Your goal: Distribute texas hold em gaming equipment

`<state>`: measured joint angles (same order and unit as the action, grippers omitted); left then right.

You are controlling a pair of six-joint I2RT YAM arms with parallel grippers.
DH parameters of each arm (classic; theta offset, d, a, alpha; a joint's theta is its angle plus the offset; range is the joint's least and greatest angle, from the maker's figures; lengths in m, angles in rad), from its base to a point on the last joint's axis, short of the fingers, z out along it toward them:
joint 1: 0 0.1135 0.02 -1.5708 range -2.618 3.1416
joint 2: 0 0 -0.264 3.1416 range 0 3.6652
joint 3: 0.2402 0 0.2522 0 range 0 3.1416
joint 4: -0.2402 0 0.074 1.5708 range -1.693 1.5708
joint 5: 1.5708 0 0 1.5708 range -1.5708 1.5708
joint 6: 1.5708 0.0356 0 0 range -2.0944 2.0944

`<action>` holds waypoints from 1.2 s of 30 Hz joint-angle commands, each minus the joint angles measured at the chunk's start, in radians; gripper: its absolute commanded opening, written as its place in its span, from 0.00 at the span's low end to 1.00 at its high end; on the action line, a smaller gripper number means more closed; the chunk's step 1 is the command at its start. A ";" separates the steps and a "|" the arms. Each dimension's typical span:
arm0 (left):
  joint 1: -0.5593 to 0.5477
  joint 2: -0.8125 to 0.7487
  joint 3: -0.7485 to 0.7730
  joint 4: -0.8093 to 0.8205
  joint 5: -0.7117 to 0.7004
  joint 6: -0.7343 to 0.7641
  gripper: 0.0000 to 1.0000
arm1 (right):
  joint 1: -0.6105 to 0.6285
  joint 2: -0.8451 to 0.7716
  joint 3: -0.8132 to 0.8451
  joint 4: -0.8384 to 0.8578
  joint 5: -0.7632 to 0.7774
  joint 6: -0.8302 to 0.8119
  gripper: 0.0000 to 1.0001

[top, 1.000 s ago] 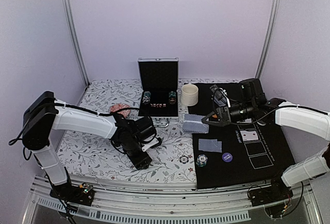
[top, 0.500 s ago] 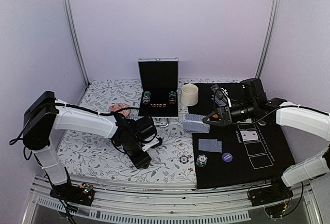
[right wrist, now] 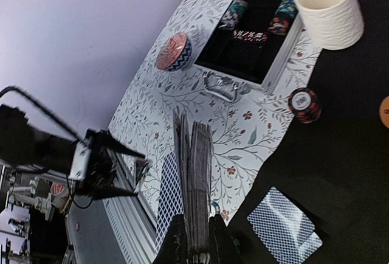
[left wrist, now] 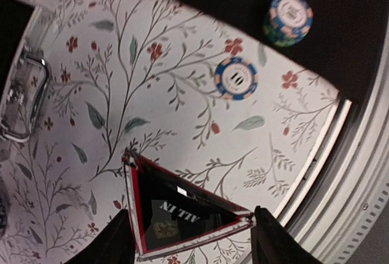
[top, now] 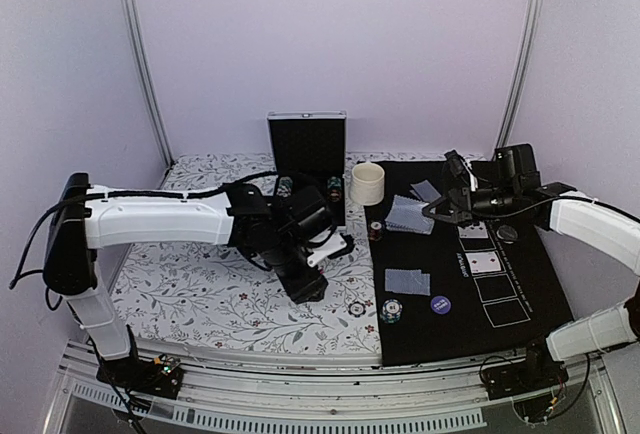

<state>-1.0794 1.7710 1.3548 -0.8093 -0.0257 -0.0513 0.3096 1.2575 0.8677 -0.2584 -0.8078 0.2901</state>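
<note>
A table is being viewed from above. Its left part is covered by a white floral cloth (top: 190,289) and its right part by a black felt playing mat (top: 440,339). An open black case (top: 307,149) is standing at the back, with a cream cylindrical cup (top: 367,183) just beside it.

The left gripper (left wrist: 194,239) is being held low over the floral cloth, near its front edge. A black, red-edged triangle marker (left wrist: 176,212) is being pinched between its jaws and appears clamped. Whether the marker is touching the cloth cannot be told.

The right gripper (right wrist: 194,246) is being held above the back of the mat. A thick deck of grey-blue-backed playing cards (right wrist: 194,173), seen edge-on, is being squeezed between its jaws.

On the mat, several grey-blue cards are lying face down and a white-faced card (top: 483,262) is lying face up. A short stack of striped poker chips (left wrist: 290,17) is sitting at the mat's near left edge. A lone blue-and-orange striped chip (left wrist: 236,78) is lying on the cloth just beside it. A dark blue round disc (top: 440,304) is lying on the mat near the stack.

The dealing-out step appears to be in hand, with both grippers loaded. Next, the marker probably needs to be set flat at its place and released. One card then has to be parted from the deck, which likely calls for the freed left gripper.
</note>
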 commanded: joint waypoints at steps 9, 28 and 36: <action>-0.260 0.506 0.726 -0.053 0.034 0.271 0.44 | -0.278 -0.127 0.116 -0.157 0.096 -0.008 0.02; -0.290 0.786 1.026 0.003 -0.051 0.331 0.89 | -0.291 -0.196 0.112 -0.251 0.126 -0.063 0.02; -0.303 0.353 0.678 0.242 0.041 0.474 0.98 | -0.285 -0.183 0.139 -0.288 0.060 -0.089 0.02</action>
<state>-1.3674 2.4317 2.1963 -0.7441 -0.0502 0.3271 0.0231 1.0775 0.9668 -0.5304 -0.6922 0.2276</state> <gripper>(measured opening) 0.981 0.085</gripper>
